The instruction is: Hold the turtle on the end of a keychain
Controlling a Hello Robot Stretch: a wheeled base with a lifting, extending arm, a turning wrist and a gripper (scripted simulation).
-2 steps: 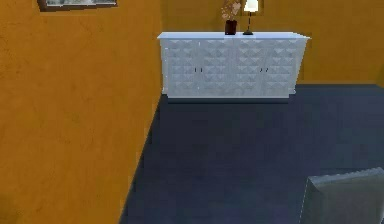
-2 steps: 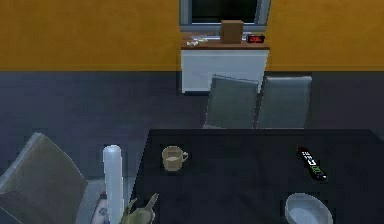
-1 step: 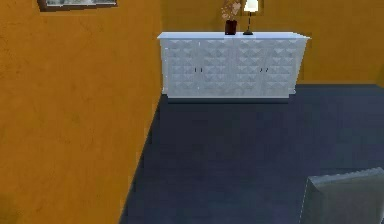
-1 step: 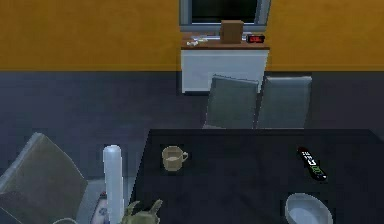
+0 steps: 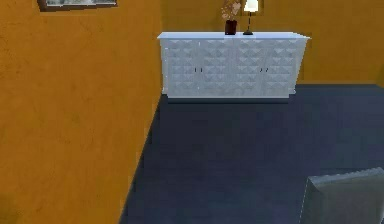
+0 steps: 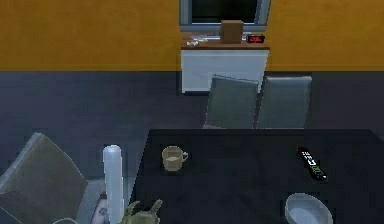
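Orange walls (image 5: 70, 110) and a dark floor (image 5: 250, 150) frame the forward view, with a white sideboard (image 5: 232, 68) against the far wall carrying a vase of flowers (image 5: 232, 22) and a small lamp (image 5: 249, 12). In the arm side view a dark table (image 6: 250, 180) spans the lower right, two grey chairs (image 6: 232, 100) at its far edge. Beyond them a white cabinet (image 6: 222, 68) stands under a television (image 6: 225, 10). On the table are a white bowl (image 6: 307, 209), a tan mug (image 6: 174, 158) and a black remote (image 6: 314, 164). A white roll (image 6: 114, 175) stands upright at the table's left edge. Just beside it, at the near left corner, is a small olive-green figure (image 6: 140, 212), turtle-like in colour. The claw's state cannot be told
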